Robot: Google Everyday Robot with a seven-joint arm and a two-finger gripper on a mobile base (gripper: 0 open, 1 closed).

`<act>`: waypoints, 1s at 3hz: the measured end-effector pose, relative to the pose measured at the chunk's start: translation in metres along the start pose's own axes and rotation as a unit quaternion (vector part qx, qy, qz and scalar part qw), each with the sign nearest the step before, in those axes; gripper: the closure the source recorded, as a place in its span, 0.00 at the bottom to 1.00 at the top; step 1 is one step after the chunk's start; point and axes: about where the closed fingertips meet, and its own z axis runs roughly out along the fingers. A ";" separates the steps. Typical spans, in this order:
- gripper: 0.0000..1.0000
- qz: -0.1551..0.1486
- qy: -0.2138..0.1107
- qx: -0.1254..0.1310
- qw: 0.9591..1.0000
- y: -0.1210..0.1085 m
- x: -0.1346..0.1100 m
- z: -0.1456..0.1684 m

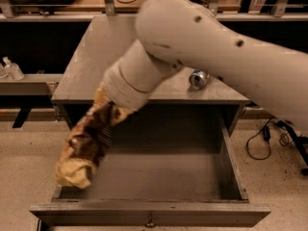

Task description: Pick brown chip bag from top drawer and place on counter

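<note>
The brown chip bag (85, 146) hangs in the air over the left edge of the open top drawer (163, 179), its pale lower end level with the drawer's left wall. My gripper (106, 121) is shut on the bag's upper end, just below the counter's (94, 57) front edge. The fingers are mostly hidden behind the bag and my white wrist. My big white arm crosses the counter from the upper right and covers much of it. The drawer's inside is bare.
A soda can (198, 79) lies on its side on the counter's right front part, close beside my arm. A small knob (150, 222) sits on the drawer front. Cables (264, 138) lie on the speckled floor at the right. A shelf with a bottle (12, 69) stands at the left.
</note>
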 end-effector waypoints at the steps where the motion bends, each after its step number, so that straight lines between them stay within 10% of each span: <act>1: 1.00 0.000 0.013 0.019 1.000 -0.070 0.022 0.011; 2: 1.00 -0.012 -0.011 0.059 0.998 -0.143 0.037 0.027; 3: 1.00 -0.012 -0.011 0.058 0.998 -0.142 0.036 0.028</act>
